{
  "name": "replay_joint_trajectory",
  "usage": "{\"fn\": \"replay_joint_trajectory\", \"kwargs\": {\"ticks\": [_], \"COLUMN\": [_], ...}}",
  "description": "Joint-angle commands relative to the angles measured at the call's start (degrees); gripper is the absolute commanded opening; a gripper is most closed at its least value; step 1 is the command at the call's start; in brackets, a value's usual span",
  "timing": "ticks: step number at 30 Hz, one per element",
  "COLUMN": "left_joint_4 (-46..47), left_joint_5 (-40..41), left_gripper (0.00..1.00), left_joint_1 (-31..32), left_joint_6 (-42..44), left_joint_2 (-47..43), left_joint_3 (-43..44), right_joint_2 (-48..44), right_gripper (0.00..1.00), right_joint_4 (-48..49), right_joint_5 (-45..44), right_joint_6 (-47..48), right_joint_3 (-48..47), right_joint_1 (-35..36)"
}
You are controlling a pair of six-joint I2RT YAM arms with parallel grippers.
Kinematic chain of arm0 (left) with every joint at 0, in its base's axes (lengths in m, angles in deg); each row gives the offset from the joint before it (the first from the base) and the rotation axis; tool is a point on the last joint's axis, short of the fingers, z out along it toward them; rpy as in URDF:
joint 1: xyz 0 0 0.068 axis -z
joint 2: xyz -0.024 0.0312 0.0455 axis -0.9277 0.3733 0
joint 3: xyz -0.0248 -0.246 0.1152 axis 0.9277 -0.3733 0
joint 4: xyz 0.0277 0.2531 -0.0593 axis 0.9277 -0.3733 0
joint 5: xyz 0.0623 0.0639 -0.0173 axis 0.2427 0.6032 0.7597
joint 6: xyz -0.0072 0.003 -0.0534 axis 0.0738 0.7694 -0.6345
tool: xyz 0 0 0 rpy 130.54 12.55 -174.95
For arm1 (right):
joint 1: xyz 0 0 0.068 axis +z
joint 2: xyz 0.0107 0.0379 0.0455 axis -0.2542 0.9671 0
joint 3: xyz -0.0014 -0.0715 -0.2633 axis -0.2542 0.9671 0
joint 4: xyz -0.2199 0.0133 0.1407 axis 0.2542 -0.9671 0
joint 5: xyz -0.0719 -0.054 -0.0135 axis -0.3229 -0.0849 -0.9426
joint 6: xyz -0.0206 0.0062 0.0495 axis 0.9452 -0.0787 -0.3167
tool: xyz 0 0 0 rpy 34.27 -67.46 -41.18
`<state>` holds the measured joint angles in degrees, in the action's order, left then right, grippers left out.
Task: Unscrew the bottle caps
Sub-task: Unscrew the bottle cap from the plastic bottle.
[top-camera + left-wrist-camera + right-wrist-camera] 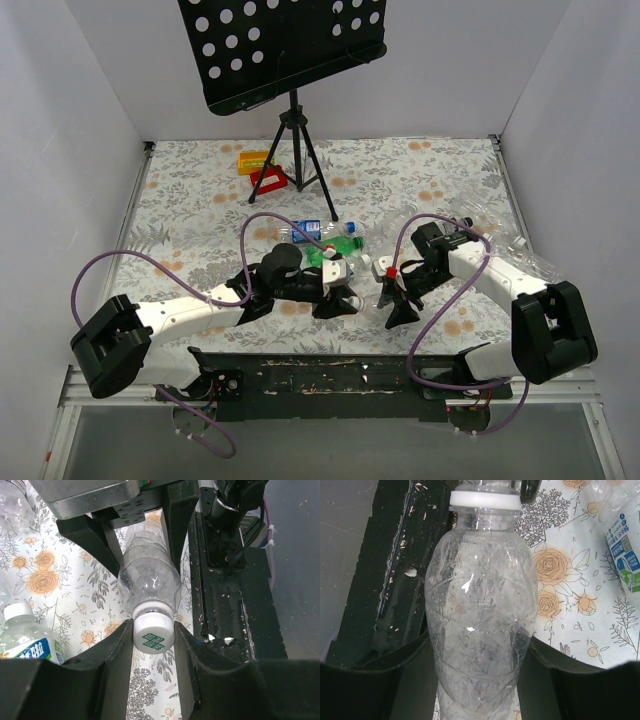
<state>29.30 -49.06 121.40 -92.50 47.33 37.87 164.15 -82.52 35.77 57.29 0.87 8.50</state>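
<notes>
Between the arms — clear bottle [480, 620], held lengthwise across the gap: body clamped in right gripper [477, 652], white cap [153, 635] pinched in left gripper [153, 639].

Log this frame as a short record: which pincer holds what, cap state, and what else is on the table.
left pincer: closed on the white cap
right pincer: gripping the clear bottle around its body
cap state: seated on the neck, not yet off
bottle position: held between the two arms, near the table's front edge
other bottles: labelled bottle, green bottle
other items: red and yellow blocks, black stand
</notes>
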Motion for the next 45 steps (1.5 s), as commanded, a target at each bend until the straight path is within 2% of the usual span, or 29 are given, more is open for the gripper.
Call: {"fn": "replay_joint_trajectory", "kwargs": {"ticks": [1,5,7,10,11,15,17,20,21,22,24,26,30,32,39,45], "left_joint_4": [0.25,1.83,1.14,-8.32,-11.76,-15.75,-15.13,-13.91,-13.03,-11.72,-9.78,-9.68,-8.54,-8.10,-10.12,-6.44], "left_joint_5": [0.83,3.20,9.32,22.23,24.19,25.35,24.56,24.21,23.86,23.33,21.76,21.75,22.01,22.18,21.58,12.09], "left_gripper": [0.01,0.00,0.00,0.00,0.00,0.00,0.00,0.00,0.07,0.22,0.59,0.75,0.94,0.98,0.98,0.98], "left_joint_1": [-0.06,-0.06,-0.06,-0.06,-0.06,-0.06,0.12,0.12,0.12,0.12,0.20,0.12,0.12,0.20,0.12,0.12], "left_joint_6": [-3.69,-16.41,-26.76,-45.31,-49.37,-63.53,-65.66,-64.53,-63.74,-62.86,-59.37,-56.98,-51.44,-47.58,-30.19,-9.90], "left_joint_2": [-1.31,-2.89,-3.77,-4.48,-4.48,-5.71,-5.89,-5.45,-5.45,-5.53,-5.71,-6.50,-10.27,-12.47,-19.67,-23.90], "left_joint_3": [1.85,1.76,2.29,5.61,7.11,7.22,6.51,5.99,5.63,5.54,5.63,5.89,4.93,4.32,1.77,-5.34], "right_joint_2": [0.10,0.18,0.10,0.10,0.10,0.27,0.36,0.53,0.71,0.71,0.80,0.80,0.80,0.71,0.27,-0.08], "right_gripper": [0.05,0.05,0.05,0.05,0.05,0.05,0.05,0.05,0.05,0.05,0.05,0.05,0.05,0.05,0.05,0.05], "right_joint_4": [-1.55,-1.38,-1.46,-1.38,-1.38,-1.46,-1.38,-1.20,-1.29,-1.29,-1.11,-1.03,-1.11,-1.02,-1.02,-0.94], "right_joint_5": [1.68,1.59,1.59,1.59,1.59,1.51,1.42,1.33,1.33,1.24,1.15,1.07,0.98,0.98,0.98,0.98], "right_joint_6": [1.12,0.95,0.95,1.03,0.95,0.94,0.86,0.86,0.77,0.77,0.68,0.59,0.59,0.51,0.51,0.51], "right_joint_3": [-1.15,-1.15,-1.24,-1.15,-1.15,-1.24,-1.24,-1.24,-1.24,-1.24,-1.15,-1.15,-1.24,-1.24,-1.24,-1.15], "right_joint_1": [0.33,0.42,0.33,0.33,0.33,0.33,0.33,0.33,0.33,0.33,0.42,0.33,0.33,0.33,0.33,0.42]}}
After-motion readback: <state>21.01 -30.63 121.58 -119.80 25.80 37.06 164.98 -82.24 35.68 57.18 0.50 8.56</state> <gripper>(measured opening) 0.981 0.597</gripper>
